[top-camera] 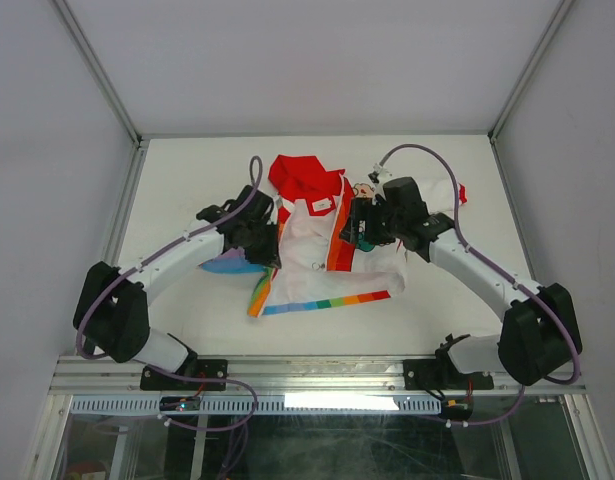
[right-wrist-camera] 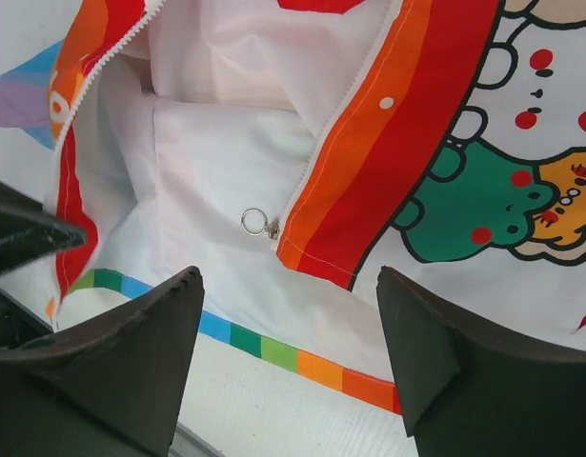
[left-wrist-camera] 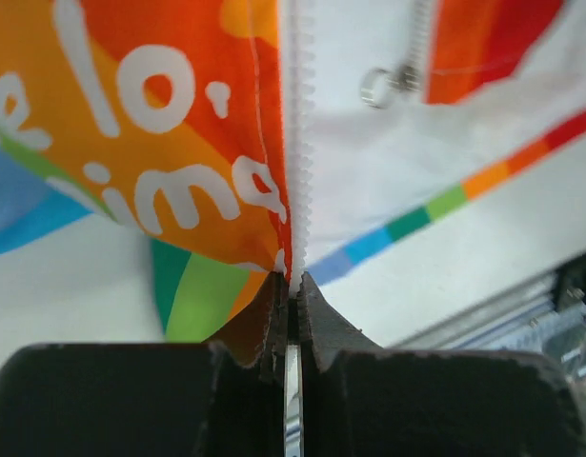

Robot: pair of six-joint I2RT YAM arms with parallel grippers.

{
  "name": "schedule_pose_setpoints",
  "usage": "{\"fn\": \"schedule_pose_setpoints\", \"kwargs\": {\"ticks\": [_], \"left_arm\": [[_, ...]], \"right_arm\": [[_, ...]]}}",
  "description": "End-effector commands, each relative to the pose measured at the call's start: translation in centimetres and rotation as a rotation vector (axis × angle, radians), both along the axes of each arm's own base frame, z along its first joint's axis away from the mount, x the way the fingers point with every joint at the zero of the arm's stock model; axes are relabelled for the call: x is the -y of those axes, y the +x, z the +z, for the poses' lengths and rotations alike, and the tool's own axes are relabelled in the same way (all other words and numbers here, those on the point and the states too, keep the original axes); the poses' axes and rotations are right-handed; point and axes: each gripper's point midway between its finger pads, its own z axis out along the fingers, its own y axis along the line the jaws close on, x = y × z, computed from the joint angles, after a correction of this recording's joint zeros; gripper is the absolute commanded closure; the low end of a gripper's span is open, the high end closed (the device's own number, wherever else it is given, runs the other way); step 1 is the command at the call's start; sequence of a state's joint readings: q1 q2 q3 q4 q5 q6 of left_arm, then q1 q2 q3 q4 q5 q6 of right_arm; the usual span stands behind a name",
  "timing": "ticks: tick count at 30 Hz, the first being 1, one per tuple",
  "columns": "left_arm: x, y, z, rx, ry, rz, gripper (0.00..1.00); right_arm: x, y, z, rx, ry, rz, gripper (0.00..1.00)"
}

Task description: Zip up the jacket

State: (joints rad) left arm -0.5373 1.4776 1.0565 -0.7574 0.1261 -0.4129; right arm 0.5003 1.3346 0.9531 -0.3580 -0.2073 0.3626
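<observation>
nearest us: left gripper (left-wrist-camera: 293, 286) is fully closed, pinching the toothed zip edge (left-wrist-camera: 298, 143) on the lettered rainbow panel, some way above the hem

right gripper (right-wrist-camera: 288, 286) is wide open with nothing in it, hovering over the hem of the other front panel. slider with its pull ring (right-wrist-camera: 253, 222) sits just ahead of the fingers, at the bottom of that panel's zip

jacket (top-camera: 307, 250) lies on the table (top-camera: 187, 170) between the arms, rainbow hem toward us, red hood (top-camera: 302, 175) at the far end, fronts spread open with white lining showing between them

progress as we read it: nothing zipped, the two zip halves are apart and no teeth are engaged. one side is secured. left to do: hold the slider side, seat the pinched side's bottom end into the slider, run it up to the collar. seating looks like the fiddly bit
</observation>
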Motion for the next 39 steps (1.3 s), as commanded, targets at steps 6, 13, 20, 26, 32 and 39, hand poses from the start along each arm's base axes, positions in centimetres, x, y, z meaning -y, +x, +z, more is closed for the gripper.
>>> {"fn": "schedule_pose_setpoints", "kwargs": {"ticks": [6, 13, 20, 26, 32, 39], "left_arm": [[12.1, -4.1, 3.4, -0.091, -0.349, -0.217, 0.83], [13.1, -3.4, 5.2, -0.044, -0.412, -0.227, 0.51], [10.3, -1.8, 6.0, 0.004, -0.438, -0.15, 0.4], [9.9, -1.3, 4.6, -0.022, -0.428, -0.143, 0.43], [7.7, 0.1, 1.4, -0.029, -0.363, -0.073, 0.44], [8.2, 1.5, -2.6, -0.055, -0.324, -0.065, 0.52]], "right_arm": [[-0.6, 0.3, -0.4, 0.016, -0.03, 0.018, 0.29], [-1.6, 0.4, -3.3, -0.033, -0.116, 0.024, 0.32], [-2.6, 0.6, -6.6, -0.076, -0.245, 0.015, 0.3], [-2.4, 0.8, -9.9, -0.121, -0.365, -0.024, 0.27], [-1.5, 0.7, -11.5, -0.142, -0.456, -0.044, 0.32], [-2.1, 0.3, -8.6, -0.095, -0.409, 0.016, 0.78]]}}
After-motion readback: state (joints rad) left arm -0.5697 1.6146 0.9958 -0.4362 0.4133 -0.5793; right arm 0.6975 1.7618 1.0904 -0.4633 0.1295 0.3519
